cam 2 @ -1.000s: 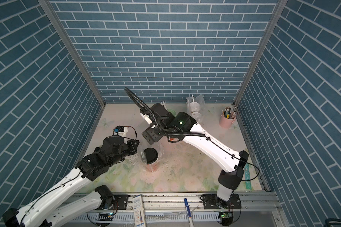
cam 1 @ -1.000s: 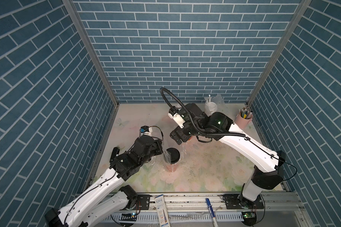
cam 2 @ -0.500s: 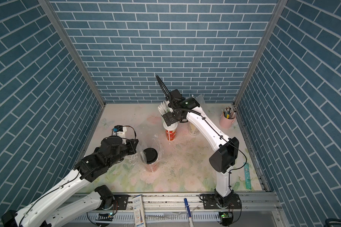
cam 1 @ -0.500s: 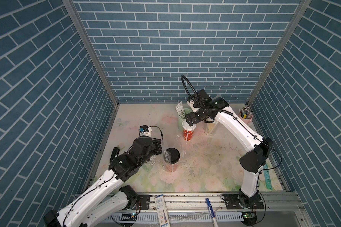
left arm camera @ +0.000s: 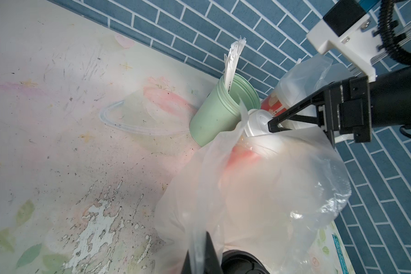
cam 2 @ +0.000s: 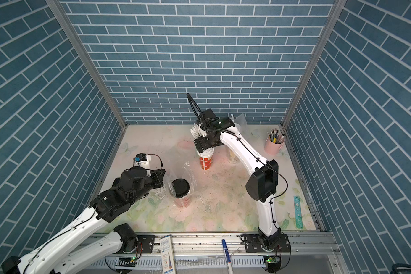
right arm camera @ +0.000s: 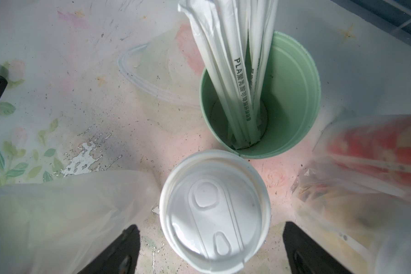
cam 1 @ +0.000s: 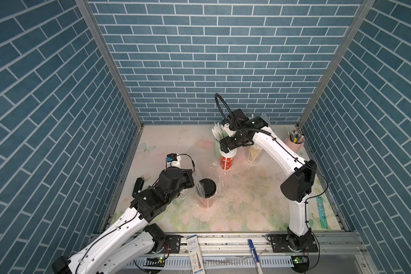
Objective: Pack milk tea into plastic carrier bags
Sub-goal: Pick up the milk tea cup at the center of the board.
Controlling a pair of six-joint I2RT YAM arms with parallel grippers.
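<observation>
Right gripper (right arm camera: 210,226), jaws wide apart, hangs straight above the upright white-lidded red cup (cam 1: 227,161), one finger each side

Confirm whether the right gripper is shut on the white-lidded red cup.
No, the right gripper stands open, jaws either side of the white-lidded red cup.

You can read one text only: a white straw wrapper (right arm camera: 241,87) standing in the mint-green cup (right arm camera: 294,99) bears "PLA" in dark print, followed by a line of Chinese characters. The white print on the red cup (cam 1: 227,161) and the print on the box (cam 1: 195,252) at the front rail are too small to read.
</observation>
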